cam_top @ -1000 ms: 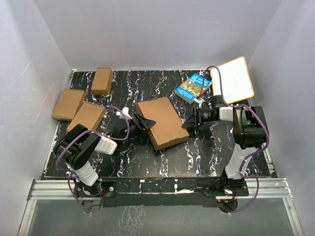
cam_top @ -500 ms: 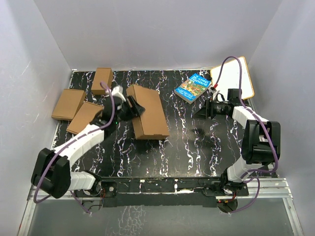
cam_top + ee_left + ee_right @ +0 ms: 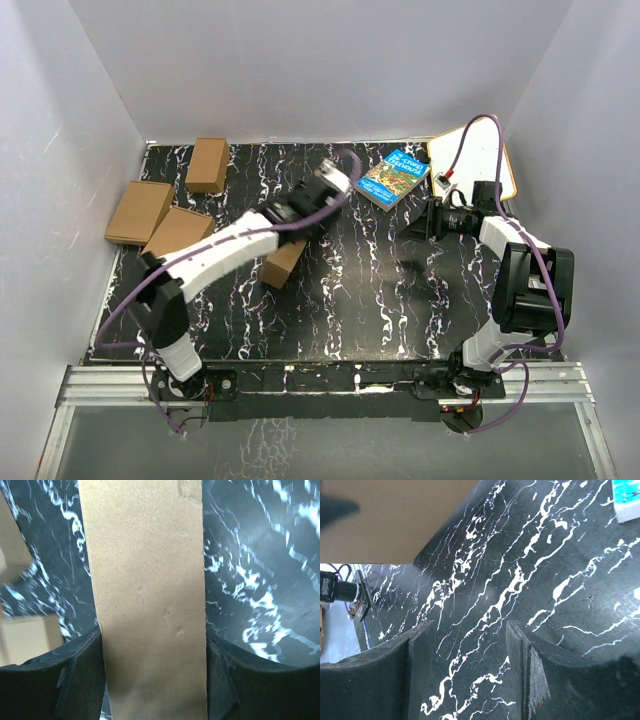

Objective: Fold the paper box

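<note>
Above the middle of the surface (image 3: 400,300), has tipped the seemingly finished paper box (image 3: 283,265) up on edge, gripped between left jaws, with right jaws drawn back right, parted and empty.

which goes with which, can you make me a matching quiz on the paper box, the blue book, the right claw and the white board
Things:
1. paper box
2. blue book
3. right claw
4. white board

Places or states:
a. open, holding nothing
b. at the far right corner
c. gripped in the left claw
d. flat on the table, just left of the white board

Pairs: 1-c, 2-d, 3-a, 4-b
</note>
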`<state>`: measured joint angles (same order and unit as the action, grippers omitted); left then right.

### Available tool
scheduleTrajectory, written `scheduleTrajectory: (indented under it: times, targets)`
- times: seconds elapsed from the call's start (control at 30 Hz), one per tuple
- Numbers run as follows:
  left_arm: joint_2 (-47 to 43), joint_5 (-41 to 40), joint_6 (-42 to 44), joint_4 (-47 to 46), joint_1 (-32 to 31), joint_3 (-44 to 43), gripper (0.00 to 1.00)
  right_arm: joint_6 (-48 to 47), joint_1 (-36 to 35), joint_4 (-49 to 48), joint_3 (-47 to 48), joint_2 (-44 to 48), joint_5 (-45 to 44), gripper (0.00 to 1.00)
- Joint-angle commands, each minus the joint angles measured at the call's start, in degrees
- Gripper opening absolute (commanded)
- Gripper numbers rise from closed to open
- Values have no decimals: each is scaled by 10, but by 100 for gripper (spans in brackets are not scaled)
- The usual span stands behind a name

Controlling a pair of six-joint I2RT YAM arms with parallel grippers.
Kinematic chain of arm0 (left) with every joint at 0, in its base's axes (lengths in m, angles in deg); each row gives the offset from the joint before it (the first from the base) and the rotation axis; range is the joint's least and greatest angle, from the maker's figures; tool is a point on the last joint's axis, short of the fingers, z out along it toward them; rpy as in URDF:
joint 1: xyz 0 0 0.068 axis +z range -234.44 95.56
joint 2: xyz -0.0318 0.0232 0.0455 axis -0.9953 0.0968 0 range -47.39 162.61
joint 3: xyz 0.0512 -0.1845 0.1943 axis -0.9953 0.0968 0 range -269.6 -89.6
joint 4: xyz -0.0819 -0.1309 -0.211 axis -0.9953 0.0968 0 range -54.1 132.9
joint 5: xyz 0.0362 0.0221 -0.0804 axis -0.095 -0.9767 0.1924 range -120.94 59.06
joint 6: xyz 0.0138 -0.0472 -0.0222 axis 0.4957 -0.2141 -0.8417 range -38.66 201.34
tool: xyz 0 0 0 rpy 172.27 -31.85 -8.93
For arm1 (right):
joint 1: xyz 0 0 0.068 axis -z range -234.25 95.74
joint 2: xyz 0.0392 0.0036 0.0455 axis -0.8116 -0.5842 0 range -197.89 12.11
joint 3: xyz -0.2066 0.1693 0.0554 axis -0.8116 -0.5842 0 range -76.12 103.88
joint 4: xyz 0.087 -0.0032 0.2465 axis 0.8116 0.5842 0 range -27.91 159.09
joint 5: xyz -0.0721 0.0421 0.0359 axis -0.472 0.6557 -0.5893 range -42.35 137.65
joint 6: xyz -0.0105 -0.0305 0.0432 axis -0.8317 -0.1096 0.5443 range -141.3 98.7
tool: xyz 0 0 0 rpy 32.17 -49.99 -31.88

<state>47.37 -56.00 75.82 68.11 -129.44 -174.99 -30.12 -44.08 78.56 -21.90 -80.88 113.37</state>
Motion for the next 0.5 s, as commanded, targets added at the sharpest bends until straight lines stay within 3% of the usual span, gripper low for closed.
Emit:
scheduleTrajectory:
  times: [0.0, 0.13, 0.27, 0.37, 0.47]
  targets:
    - [15, -180, 285, -103, -102, 50, 20, -4, 24, -18, 11, 8, 14, 63]
    - [12, -180, 487, -302, -155, 151, 21, -2, 35, -18, 10, 7, 17, 63]
    - [12, -136, 584, -407, -177, 232, 27, -2, 38, -18, 10, 8, 17, 63]
    - [14, -98, 608, -466, -177, 286, 40, -2, 40, -19, 10, 9, 18, 63]
    - [19, -67, 624, -531, -177, 334, 65, -1, 41, -19, 10, 10, 19, 63]
